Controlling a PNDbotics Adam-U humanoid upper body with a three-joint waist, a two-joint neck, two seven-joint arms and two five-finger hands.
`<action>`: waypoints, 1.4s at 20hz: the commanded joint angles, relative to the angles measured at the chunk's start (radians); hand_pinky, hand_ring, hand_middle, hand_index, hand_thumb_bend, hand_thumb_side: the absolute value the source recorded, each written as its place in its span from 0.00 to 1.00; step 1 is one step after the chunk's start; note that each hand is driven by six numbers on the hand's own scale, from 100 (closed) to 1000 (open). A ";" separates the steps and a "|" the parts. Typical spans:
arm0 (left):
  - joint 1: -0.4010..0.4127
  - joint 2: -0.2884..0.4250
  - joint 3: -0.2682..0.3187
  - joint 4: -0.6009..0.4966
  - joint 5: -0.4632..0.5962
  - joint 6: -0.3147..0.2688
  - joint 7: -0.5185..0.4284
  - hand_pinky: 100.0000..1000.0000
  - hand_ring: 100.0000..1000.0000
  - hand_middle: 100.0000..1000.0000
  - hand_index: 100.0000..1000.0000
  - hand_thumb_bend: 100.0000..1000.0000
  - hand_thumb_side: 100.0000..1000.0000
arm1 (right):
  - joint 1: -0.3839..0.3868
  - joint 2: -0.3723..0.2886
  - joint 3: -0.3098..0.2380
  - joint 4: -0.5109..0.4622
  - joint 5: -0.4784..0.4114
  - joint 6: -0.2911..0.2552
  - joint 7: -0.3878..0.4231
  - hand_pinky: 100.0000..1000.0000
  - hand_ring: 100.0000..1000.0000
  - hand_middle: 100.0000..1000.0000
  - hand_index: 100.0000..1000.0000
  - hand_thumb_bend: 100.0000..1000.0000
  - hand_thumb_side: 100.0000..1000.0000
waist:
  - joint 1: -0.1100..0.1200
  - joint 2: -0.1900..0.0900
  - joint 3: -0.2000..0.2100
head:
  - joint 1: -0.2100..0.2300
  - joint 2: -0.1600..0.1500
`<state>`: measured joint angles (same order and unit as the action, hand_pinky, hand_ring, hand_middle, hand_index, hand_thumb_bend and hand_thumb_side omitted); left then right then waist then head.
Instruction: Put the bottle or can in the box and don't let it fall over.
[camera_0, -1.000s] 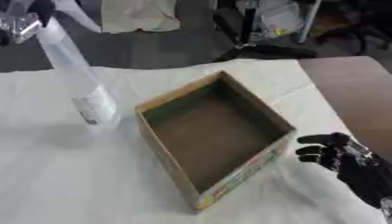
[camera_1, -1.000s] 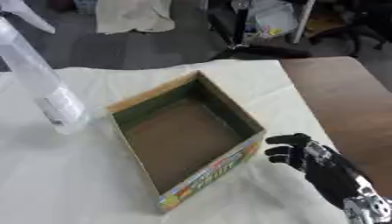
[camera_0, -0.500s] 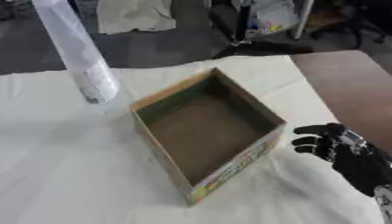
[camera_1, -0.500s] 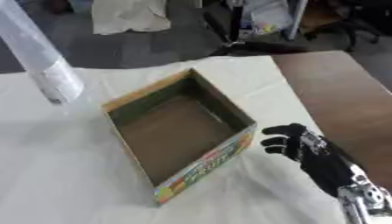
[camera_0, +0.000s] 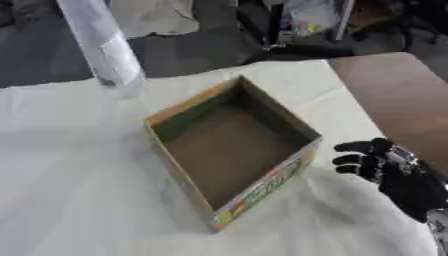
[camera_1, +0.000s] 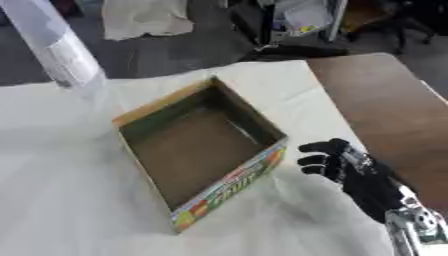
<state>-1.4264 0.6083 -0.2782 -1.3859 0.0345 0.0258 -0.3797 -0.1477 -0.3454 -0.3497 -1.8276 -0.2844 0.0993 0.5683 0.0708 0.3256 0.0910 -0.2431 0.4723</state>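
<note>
A clear plastic bottle (camera_0: 107, 47) with a white label hangs tilted in the air at the upper left, its lower end above the cloth behind the box's left corner. Its top runs out of the picture, and whatever holds it is hidden. The open cardboard box (camera_0: 261, 186) with a colourful printed side stands in the middle on the white cloth, its brown inside bare. My right hand (camera_0: 385, 167), black, hovers above the cloth just right of the box, fingers relaxed and pointing at it, holding nothing. My left hand shows in neither view.
A white cloth (camera_0: 70, 190) covers most of the table. Bare brown tabletop (camera_1: 385, 100) lies at the right. Beyond the far edge are a dark floor, chair legs (camera_0: 289, 30) and a pale cloth heap (camera_1: 144, 20).
The bottle has risen up and away toward the picture's top. The right hand has stayed beside the box.
</note>
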 joint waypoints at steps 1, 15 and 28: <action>-0.035 0.005 0.020 0.003 0.010 -0.001 0.009 0.48 0.28 0.02 0.22 0.00 0.01 | -0.005 -0.021 0.001 -0.012 0.009 0.006 0.002 0.80 0.77 0.79 0.75 0.00 0.88 | 0.000 -0.023 -0.005 | 0.004 -0.010; -0.064 -0.053 -0.026 -0.020 0.023 0.007 -0.012 0.48 0.29 0.02 0.22 0.00 0.02 | -0.025 -0.017 0.010 -0.016 0.016 0.036 0.014 0.80 0.77 0.79 0.75 0.00 0.89 | 0.028 -0.016 -0.036 | 0.015 -0.018; -0.021 -0.097 -0.084 -0.007 -0.035 -0.003 -0.026 0.48 0.29 0.02 0.23 0.00 0.10 | -0.061 -0.004 0.016 -0.026 -0.005 0.064 0.020 0.80 0.77 0.80 0.75 0.00 0.88 | 0.032 -0.005 -0.068 | 0.023 -0.016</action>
<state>-1.4304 0.4995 -0.3673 -1.3888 0.0081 0.0264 -0.4042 -0.2002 -0.3384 -0.3316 -1.8308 -0.2791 0.1600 0.5891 0.1087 0.3388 0.0228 -0.2225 0.4628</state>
